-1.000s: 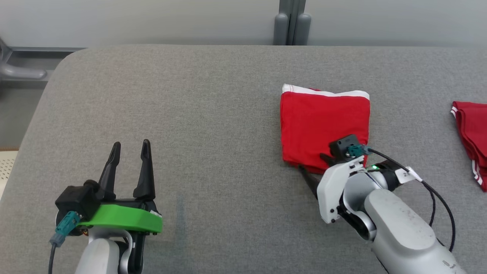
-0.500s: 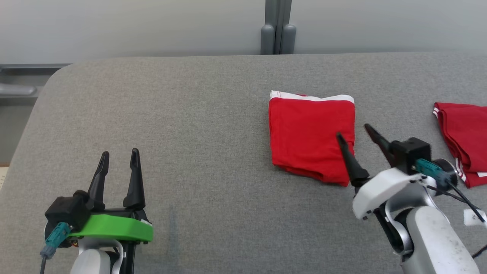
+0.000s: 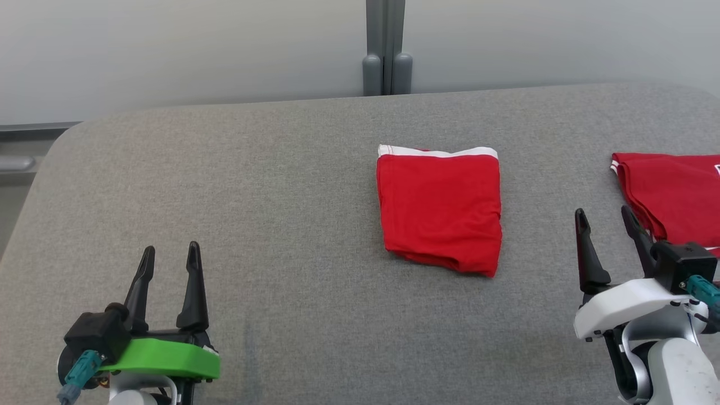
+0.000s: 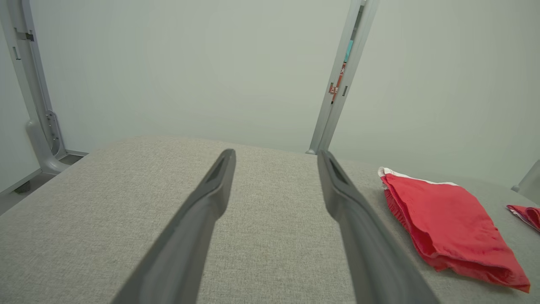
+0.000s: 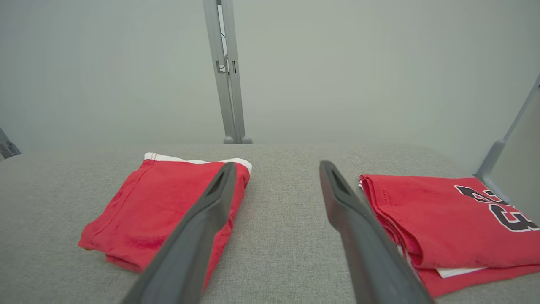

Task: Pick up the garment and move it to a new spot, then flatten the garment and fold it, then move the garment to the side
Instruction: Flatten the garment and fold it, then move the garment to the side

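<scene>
The folded red garment point(image 3: 440, 211) lies right of centre in the head view, apparently finished. The left gripper point(image 3: 170, 248) and right gripper point(image 3: 603, 211) hover at the lower corners, fingers apart and empty (likely parked clear of it).

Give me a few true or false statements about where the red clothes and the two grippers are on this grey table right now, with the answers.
1. The right gripper is shut on the folded red garment with the white band. False: it is open, holds nothing and is apart from that garment.
2. The left gripper is open and holds nothing. True.
3. A second red garment with black numerals lies to the robot's right of the folded one. True.
4. The two red garments overlap. False: a bare strip of the grey padded table lies between them.
</scene>
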Robot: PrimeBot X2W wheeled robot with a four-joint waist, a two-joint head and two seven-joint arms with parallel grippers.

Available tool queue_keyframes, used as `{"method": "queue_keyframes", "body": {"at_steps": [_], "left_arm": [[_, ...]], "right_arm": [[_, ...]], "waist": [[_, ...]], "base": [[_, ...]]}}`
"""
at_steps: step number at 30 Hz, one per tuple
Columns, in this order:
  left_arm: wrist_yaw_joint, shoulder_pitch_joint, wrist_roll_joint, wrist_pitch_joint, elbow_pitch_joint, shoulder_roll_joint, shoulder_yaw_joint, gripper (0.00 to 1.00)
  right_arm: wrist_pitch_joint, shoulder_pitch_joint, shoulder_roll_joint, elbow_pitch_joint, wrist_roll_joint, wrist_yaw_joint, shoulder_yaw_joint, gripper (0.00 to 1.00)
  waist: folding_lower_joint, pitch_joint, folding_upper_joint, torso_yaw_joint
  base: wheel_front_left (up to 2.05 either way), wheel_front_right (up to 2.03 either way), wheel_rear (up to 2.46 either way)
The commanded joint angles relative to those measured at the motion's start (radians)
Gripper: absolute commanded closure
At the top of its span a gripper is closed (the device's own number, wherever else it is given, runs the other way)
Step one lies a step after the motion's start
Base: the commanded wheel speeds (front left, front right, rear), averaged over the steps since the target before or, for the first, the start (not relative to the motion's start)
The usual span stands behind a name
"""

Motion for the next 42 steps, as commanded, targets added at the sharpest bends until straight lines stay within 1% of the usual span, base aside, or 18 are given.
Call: {"method": "queue_keyframes", "body": {"at_steps": [1, 10, 21, 29, 32, 36, 38, 42], "left_arm": [[-0.003, 0.020, 0.014, 0.000, -0.004, 0.009, 0.004, 0.00], [-0.003, 0.035, 0.016, 0.000, 0.003, 0.014, 0.000, 0.00], [-0.003, 0.020, 0.017, 0.000, 0.014, 0.016, 0.001, 0.00], [-0.003, 0.015, 0.018, 0.000, 0.012, 0.012, -0.003, 0.00], [-0.003, 0.006, 0.017, 0.000, 0.005, 0.012, -0.005, 0.00], [-0.003, -0.011, 0.015, 0.000, -0.006, 0.014, -0.011, 0.00], [-0.003, -0.020, 0.015, 0.000, -0.012, 0.012, -0.017, 0.00], [-0.003, -0.039, 0.014, 0.000, -0.020, 0.008, -0.032, 0.00]], "right_arm": [[-0.002, -0.001, -0.005, 0.014, 0.011, -0.001, 0.000, 0.00], [-0.022, -0.033, -0.024, 0.075, 0.064, -0.001, 0.027, 0.00], [-0.031, -0.046, -0.026, 0.090, 0.079, -0.001, 0.033, 0.00], [-0.008, -0.077, -0.026, 0.093, 0.087, -0.001, 0.056, 0.00], [0.037, -0.114, -0.019, 0.099, 0.123, -0.001, 0.070, 0.00], [0.163, -0.211, -0.014, 0.151, 0.201, -0.001, 0.075, 0.00], [0.227, -0.257, -0.022, 0.202, 0.206, -0.001, 0.072, 0.00], [0.338, -0.353, -0.004, 0.335, 0.229, -0.001, 0.025, 0.00]], "waist": [[0.0000, -0.007, 0.0000, -0.006], [0.0000, -0.021, 0.0000, -0.010], [0.0000, -0.015, 0.0000, -0.011], [0.0000, -0.012, 0.0000, -0.005], [0.0000, -0.001, 0.0000, 0.001], [0.0000, 0.022, 0.0000, 0.019], [0.0000, 0.041, 0.0000, 0.037], [0.0000, 0.076, 0.0000, 0.077]], "base": [[0.00, 0.00, 0.00], [0.00, 0.00, 0.00], [0.00, 0.00, 0.00], [0.00, 0.00, 0.00], [0.00, 0.00, 0.00], [0.00, 0.00, 0.00], [0.00, 0.00, 0.00], [0.00, 0.00, 0.00]]}}
